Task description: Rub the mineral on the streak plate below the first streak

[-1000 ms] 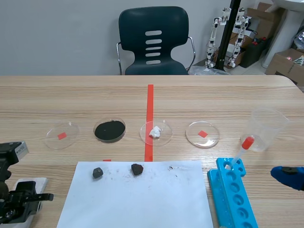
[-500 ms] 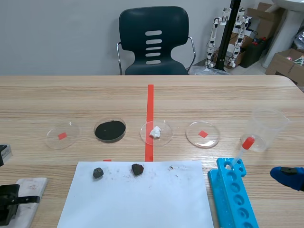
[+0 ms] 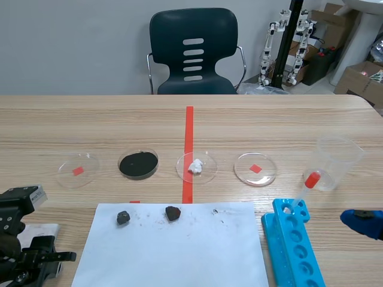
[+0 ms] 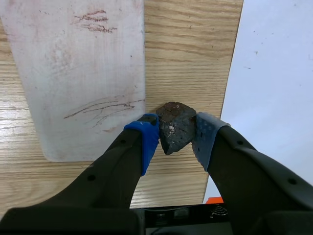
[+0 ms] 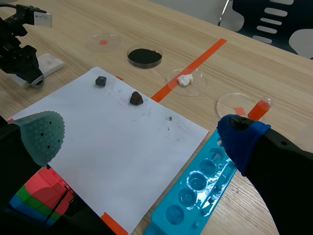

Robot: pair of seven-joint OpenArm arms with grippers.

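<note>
Left jaws are clamped on the mineral [image 4: 175, 125], so the left gripper [image 4: 176, 141] has it pinched between its blue pad and grey pad. The rock hangs over bare wood, just off the edge of the plate [image 4: 83, 73], which sits at about 10 to 11 o'clock from the gripper. The plate has a red streak [image 4: 95, 22] at its far end and a dark streak [image 4: 105, 106] nearer, ending right by the mineral. The paper [image 4: 274, 73] is at 2 o'clock.

Right jaws are wide apart with nothing in them. The right gripper [image 5: 142, 139] hangs well off at 3 o'clock of the rack [image 3: 293, 245].

On the paper, two dark rocks [image 3: 123, 217] [image 3: 173, 213] lie near its far edge. At 12 o'clock from the paper is a row of four dishes: one showing a red square [image 3: 78, 170], one full of black powder [image 3: 139, 163], one with a white lump [image 3: 196, 167], and another red-square one [image 3: 255, 168]. The blue rack at 3 o'clock of the paper holds a red-bulb dropper [image 3: 306, 186] in its far end. A clear beaker [image 3: 338, 161] stands at 1 o'clock from the rack.
</note>
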